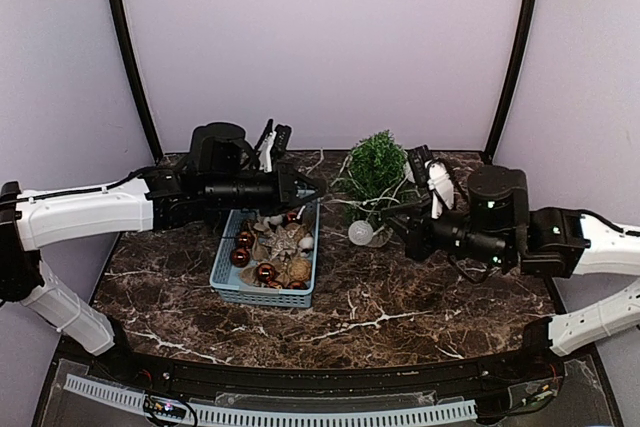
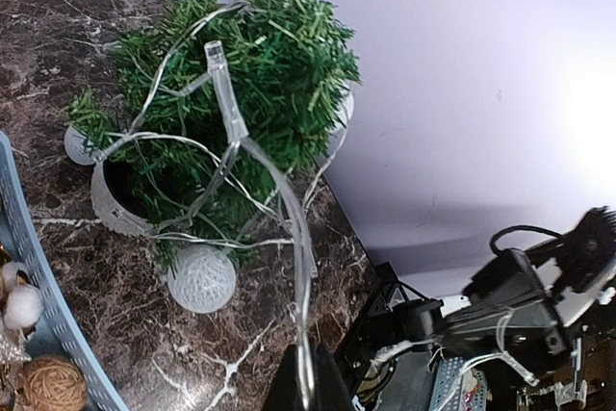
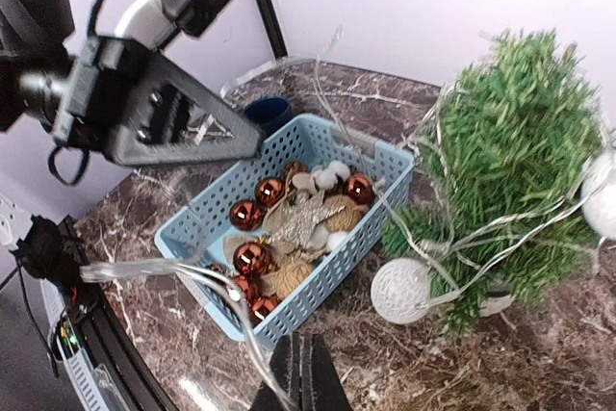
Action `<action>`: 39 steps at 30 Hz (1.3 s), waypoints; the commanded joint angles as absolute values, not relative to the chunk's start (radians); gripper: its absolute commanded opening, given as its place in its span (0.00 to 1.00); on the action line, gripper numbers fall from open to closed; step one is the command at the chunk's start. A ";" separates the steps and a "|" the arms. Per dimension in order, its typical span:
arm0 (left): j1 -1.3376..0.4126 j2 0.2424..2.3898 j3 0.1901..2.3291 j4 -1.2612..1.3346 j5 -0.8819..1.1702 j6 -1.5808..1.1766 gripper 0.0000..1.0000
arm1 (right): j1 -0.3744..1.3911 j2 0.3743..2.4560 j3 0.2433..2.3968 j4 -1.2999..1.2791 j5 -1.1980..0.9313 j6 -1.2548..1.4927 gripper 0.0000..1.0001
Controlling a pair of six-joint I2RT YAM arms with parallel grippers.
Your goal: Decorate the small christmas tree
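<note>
Your left claw (image 2: 306,387) is shut tight on the clear light string (image 2: 306,276), which runs straight ahead from it onto the small christmas tree (image 2: 279,55). Your right claw (image 3: 303,372) is shut too and seems to pinch that same string. The tree stands just ahead to its right.

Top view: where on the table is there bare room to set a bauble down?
Bare: the wide strip between the basket and the near edge of the table, and left of the basket. Crowded: the gap between basket and tree, with the light string and a white ball.
</note>
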State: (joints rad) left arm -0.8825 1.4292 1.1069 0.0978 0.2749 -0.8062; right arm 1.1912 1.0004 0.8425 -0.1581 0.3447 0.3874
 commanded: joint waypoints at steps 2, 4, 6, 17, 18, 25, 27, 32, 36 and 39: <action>-0.836 1.510 1.180 0.171 0.345 -0.827 0.00 | 1.179 1.061 1.070 -0.427 0.493 0.418 0.00; -0.816 1.540 1.206 0.170 0.357 -0.824 0.00 | 1.161 1.109 1.153 -0.479 0.525 0.429 0.00; -0.795 1.568 1.227 0.169 0.368 -0.825 0.00 | 1.133 1.157 1.227 -0.516 0.533 0.440 0.00; -0.687 1.703 1.362 0.214 0.497 -0.815 0.33 | 0.905 1.357 1.495 -0.547 0.453 0.432 0.00; -0.678 1.707 1.366 0.218 0.502 -0.813 0.40 | 0.881 1.374 1.513 -0.548 0.435 0.429 0.00; -0.643 1.714 1.378 0.244 0.531 -0.762 0.66 | 0.738 1.502 1.640 -0.590 0.368 0.416 0.00; -0.639 1.716 1.385 0.242 0.536 -0.740 0.68 | 0.706 1.535 1.679 -0.607 0.363 0.415 0.00; -0.638 1.721 1.407 0.223 0.545 -0.667 0.72 | 0.632 1.598 1.761 -0.630 0.332 0.413 0.00; -0.637 1.715 1.408 0.205 0.547 -0.596 0.74 | 0.567 1.625 1.795 -0.654 0.320 0.420 0.00; -0.640 1.718 1.410 0.189 0.555 -0.556 0.74 | 0.513 1.646 1.801 -0.683 0.317 0.419 0.00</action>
State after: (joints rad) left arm -0.6395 1.7271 1.3815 0.2073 0.5282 -0.6510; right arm 0.5724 1.6253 1.7607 -0.6548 0.3298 0.4206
